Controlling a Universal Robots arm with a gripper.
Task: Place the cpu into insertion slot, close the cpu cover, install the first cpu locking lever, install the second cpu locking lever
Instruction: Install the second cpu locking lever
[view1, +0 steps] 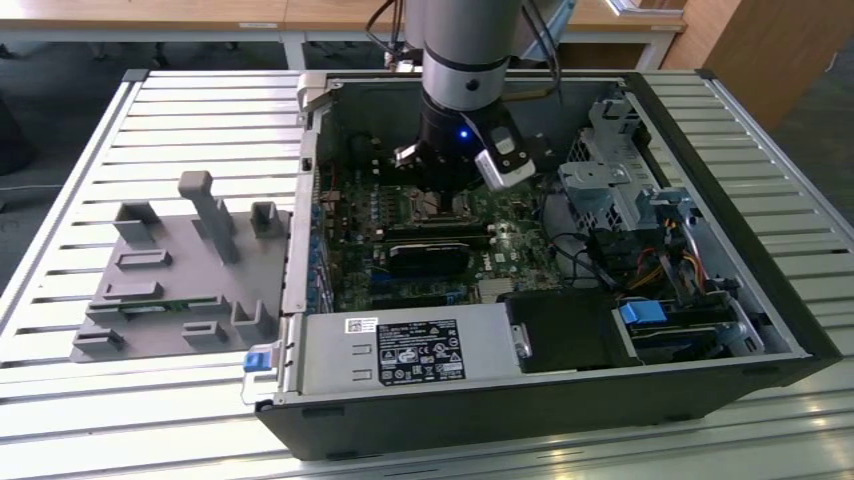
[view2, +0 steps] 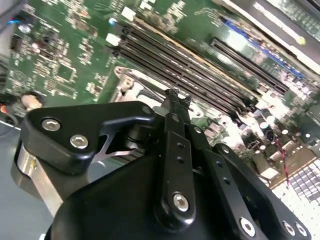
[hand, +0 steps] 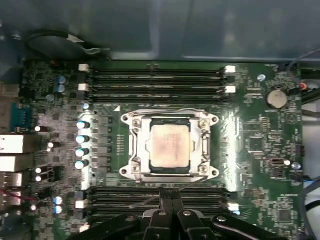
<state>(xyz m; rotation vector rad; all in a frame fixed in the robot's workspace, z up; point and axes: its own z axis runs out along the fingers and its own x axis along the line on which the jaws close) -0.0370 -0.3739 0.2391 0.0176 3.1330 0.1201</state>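
So the cpu (hand: 170, 146) is seen already seated in the insertion slot (hand: 136, 150), dead centre of the first wrist view, so that step can be counted as done. The cpu cover (hand: 170, 121) looks to be folded down around the chip too, with its silver frame lying flat and the metal top showing through the cut-out, though that's judged from one top-down angle. The levers are the fuzzy part: thin wires are seen along the socket's edges, but whether either one is hooked under its catch can't be told, so both lever steps are probably best treated as still open. The hand (hand: 172, 196) is found at the bottom middle of the first wrist view, with its fingertips pressed together and nothing held between them, parked just over the memory slots (hand: 155, 199) below the socket. In the exterior view the arm (view1: 467, 50) is planted in the upper middle of the frame, reaching down into the open pc case (view1: 534, 400), which is carried on the slatted table (view1: 200, 110). The socket (view1: 434, 208) there is mostly hidden under the wrist.
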